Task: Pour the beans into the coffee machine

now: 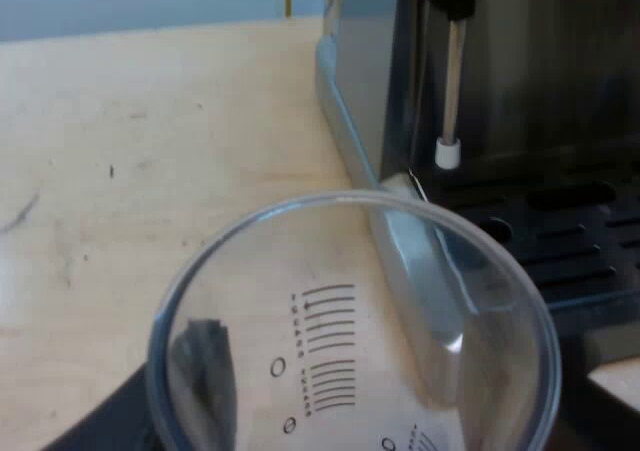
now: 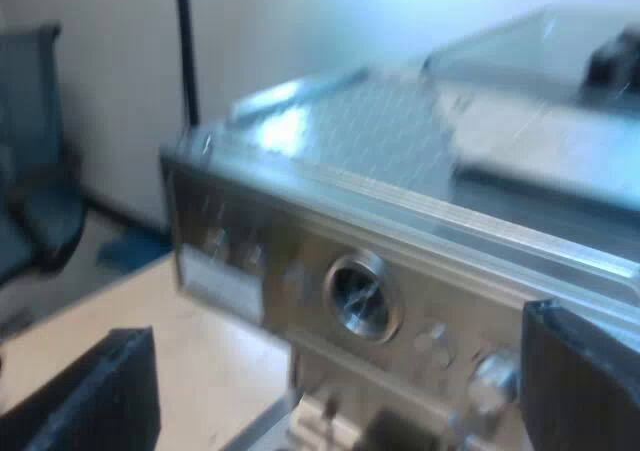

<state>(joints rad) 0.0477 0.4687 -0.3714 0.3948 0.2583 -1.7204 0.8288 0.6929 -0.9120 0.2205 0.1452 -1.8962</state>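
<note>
A clear measuring glass (image 1: 350,321) with printed scale marks is held close in my left gripper (image 1: 370,421), which is shut on it. One dark finger (image 1: 205,366) shows through the wall. I see no beans inside the glass, only the table and the edge of the machine's base through it. The glass hangs beside the lower corner of the espresso machine (image 1: 480,91), near its steam wand (image 1: 452,81) and drip tray (image 1: 570,241). My right gripper (image 2: 340,391) is open in front of the espresso machine's (image 2: 400,271) control panel, its fingers (image 2: 95,396) wide apart. The bean hopper (image 2: 540,61) rises on the machine's top.
A round gauge (image 2: 358,296) and several knobs line the machine's panel. Bare wooden table (image 1: 150,151) stretches beside the machine's base. A dark chair (image 2: 35,171) and a black pole (image 2: 185,41) stand beyond the machine.
</note>
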